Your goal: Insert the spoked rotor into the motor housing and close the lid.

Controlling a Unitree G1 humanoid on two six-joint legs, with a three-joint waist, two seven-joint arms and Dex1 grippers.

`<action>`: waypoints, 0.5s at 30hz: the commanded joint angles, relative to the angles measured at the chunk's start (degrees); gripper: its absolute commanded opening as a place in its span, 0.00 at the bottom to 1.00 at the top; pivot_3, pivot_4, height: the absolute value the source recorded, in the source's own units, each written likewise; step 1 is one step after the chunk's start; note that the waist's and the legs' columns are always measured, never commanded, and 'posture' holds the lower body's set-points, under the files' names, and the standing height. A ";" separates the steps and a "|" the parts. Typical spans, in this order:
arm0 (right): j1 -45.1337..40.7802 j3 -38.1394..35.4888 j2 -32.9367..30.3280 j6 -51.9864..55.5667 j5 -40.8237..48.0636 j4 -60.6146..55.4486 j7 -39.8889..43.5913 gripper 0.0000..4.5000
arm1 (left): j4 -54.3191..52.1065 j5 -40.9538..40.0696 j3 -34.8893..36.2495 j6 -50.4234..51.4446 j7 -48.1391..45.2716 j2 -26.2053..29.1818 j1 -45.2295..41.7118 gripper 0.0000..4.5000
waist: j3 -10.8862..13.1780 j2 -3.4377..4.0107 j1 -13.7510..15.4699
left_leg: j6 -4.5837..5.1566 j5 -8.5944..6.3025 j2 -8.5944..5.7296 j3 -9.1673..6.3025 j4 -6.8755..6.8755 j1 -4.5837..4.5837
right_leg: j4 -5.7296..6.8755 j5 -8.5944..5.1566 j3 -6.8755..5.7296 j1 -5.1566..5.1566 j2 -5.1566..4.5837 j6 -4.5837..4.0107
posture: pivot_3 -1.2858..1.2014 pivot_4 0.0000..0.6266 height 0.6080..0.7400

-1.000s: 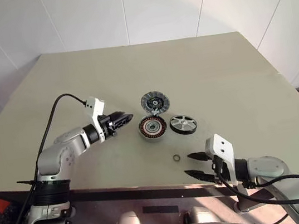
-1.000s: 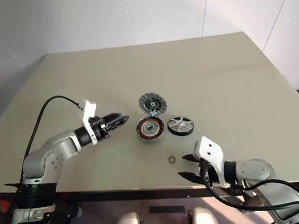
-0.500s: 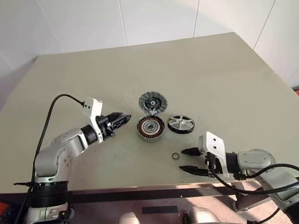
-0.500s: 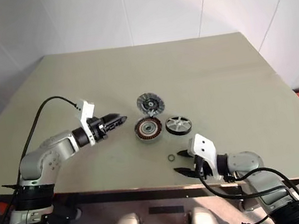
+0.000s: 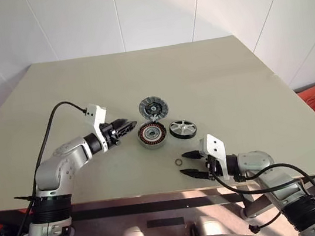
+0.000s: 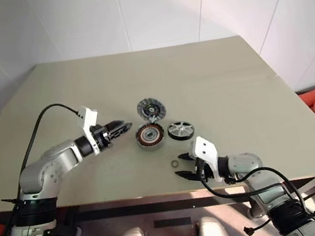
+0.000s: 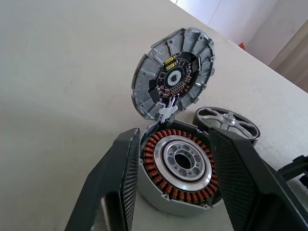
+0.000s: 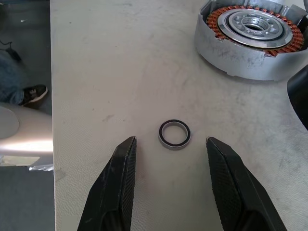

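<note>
You had the spoked rotor (image 5: 182, 128) lying flat on the worktop (image 5: 228, 77), pale spokes up inside its black rim, just to the right of the motor housing (image 5: 151, 136) and untouched by either arm. The housing sat open with its ring of copper-red windings around the silver-white hub exposed, and the lid (image 5: 153, 107) stood tilted up from its far edge, ribbed face and dark centre showing, apparently hinged there so the cavity stayed free for the rotor. Your left end effector (image 7: 173, 185) was spread, held above the worktop just short of the housing and pointed toward it, the fingers not touching it. Your right end effector (image 8: 168, 185) was also spread and held nothing, aimed at the small loose metal ring (image 8: 174, 134) near the front edge, not at the rotor.
</note>
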 commanded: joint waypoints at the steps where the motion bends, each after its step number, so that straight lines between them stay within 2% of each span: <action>1: -2.03 0.33 0.29 0.81 -0.53 -0.61 -0.39 0.56 | -2.14 -0.69 0.95 -1.15 0.24 -0.34 -0.23 0.52 | 0.00 0.01 0.06 | 0.01 0.02 0.00 0.00 0.00 -0.01 | 0.00 0.00 0.00 0.00 0.00 -0.01 | 0.52 0.00 1.00; 6: -2.86 0.71 0.46 2.22 -0.34 -2.05 -0.15 0.56 | -2.14 -0.61 1.04 -1.62 0.60 -0.97 0.02 0.52 | 0.00 0.01 0.18 | 0.14 0.04 -0.03 0.00 -0.01 -0.13 | -0.01 0.24 0.00 -0.02 -0.01 -0.40 | 0.52 0.00 1.00; 15: -1.49 0.08 -0.47 5.15 0.64 -4.44 0.24 0.56 | -2.75 -0.72 1.50 -1.61 1.12 -1.03 0.82 0.52 | 0.01 0.02 0.26 | 0.22 -0.01 -0.03 0.00 -0.07 -0.35 | -0.06 0.25 -0.03 -0.20 -0.02 -0.44 | 0.52 0.00 1.00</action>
